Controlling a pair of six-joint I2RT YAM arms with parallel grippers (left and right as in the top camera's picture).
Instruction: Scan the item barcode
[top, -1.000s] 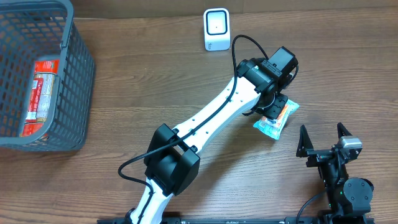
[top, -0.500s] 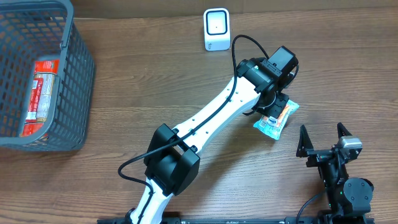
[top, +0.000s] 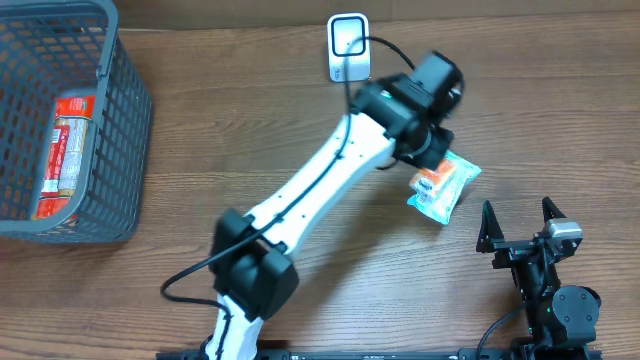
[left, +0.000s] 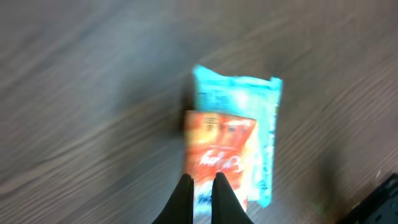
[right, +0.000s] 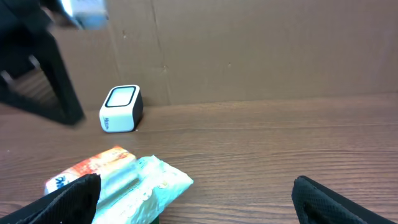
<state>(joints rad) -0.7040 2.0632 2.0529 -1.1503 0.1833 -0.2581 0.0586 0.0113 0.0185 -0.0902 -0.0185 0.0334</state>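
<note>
Overhead, at far left, a grey basket (top: 120, 120) stands on the wood table (top: 200, 130). Inside it lies a red-orange pack (top: 65, 155) with a pale label. Its print is too small to read.

From the bottom edge the left arm (top: 310, 190) slants up and to the right across the table. Its black cable loops in front of the white scanner (top: 347, 47), which stands upright near the far edge. The scanner has a dark-rimmed window on its face and no lettering that can be made out. In the right wrist view it sits before a cardboard wall (right: 249, 50).

Just right of the scanner and nearer the front lies the packet (top: 445, 188), orange on one face and teal along its edge and far end. It rests on the table between the scanner and the right arm. The left arm's wrist covers its upper left part from above. In the left wrist view the orange face bears white script, but blur makes it unreadable. From the right wrist view a white patch with blue marks shows at the orange end, also illegible. No barcode can be made out on it. Whether orange and teal are one wrapper or two I cannot tell.

The left gripper (left: 202, 190) has its fingers pressed together, holding nothing, well above the packet.

At far right the right gripper (top: 518, 222) is spread wide and holds nothing. It is near the front edge, apart from the packet, and points toward it.
</note>
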